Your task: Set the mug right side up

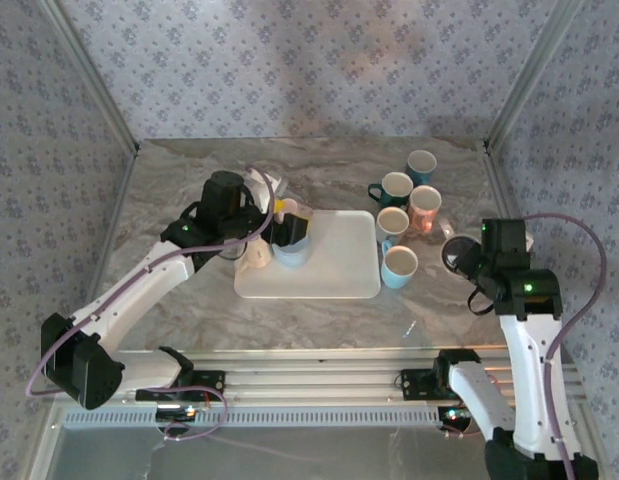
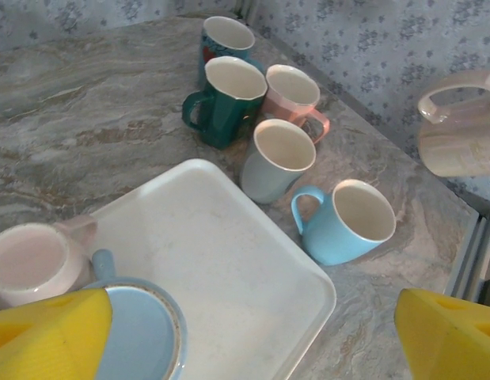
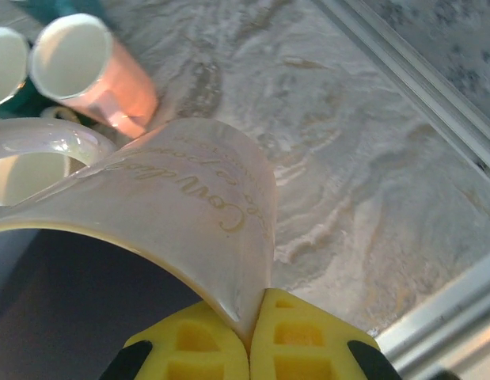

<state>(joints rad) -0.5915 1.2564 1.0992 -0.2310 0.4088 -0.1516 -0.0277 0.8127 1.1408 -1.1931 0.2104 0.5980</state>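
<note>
Hard to read, first: in the top view the left gripper [image 1: 289, 222] covers most of the blue mug [image 1: 292, 250] on the white tray [image 1: 339, 270], so the mug's orientation is not legible there; the left wrist view cuts the blue mug off at the bottom edge; a flat pale-blue disc inside a grey ring faces up, handle toward the far side; base or mouth, cannot tell for certain; a pinkish mug [image 2: 31, 265] sits just beside it at the tray's left edge, cropped by the frame, same doubt. In the right wrist view the pale mug [image 3: 173, 206] runs out of frame at left and bottom; the script on its wall reads upside down and is not fully legible; interior dark. Jaws: the left fingers [image 2: 51, 336] are spread wide, one at each lower corner of the wrist view; the blue mug lies low between them, nearer the left-hand finger, no contact visible; the right gripper [image 3: 248, 344] is pinched on the pale mug's wall at the rim, one finger on the dark inner side, one outside. The pale mug is held off the table to the right of the tray, near five upright mugs [image 1: 394, 188]; its dark mouth shows tipped toward the left in the top view; handle uppermost in the left wrist view.
</note>
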